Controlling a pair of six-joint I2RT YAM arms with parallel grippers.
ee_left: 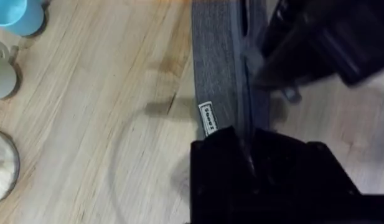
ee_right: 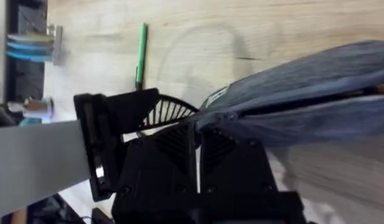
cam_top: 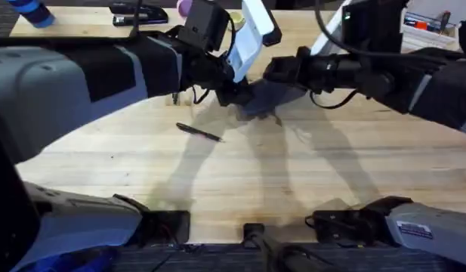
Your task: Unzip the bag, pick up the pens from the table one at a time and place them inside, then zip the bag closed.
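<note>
The grey-blue bag [cam_top: 263,98] is held up above the far middle of the table [cam_top: 293,174], between both arms. My left gripper [cam_top: 231,92] is shut on the bag's [ee_left: 220,68] labelled end, its fingers [ee_left: 223,168] pressed together over the zip line. From the right, my right gripper [cam_top: 272,74] is shut on the bag [ee_right: 316,93] where the zip line ends. A small ring-shaped pull [ee_left: 291,94] hangs beside it. The black pen [cam_top: 199,132] lies on bare wood in front of the bag. The green pen [ee_right: 142,53] lies just beyond the bag, behind the left gripper.
A black stapler [cam_top: 138,13], a blue cup [cam_top: 32,11] and a pink object [cam_top: 183,7] stand along the far edge. Cups [ee_left: 17,15] sit near the left gripper. The near half of the table is bare wood.
</note>
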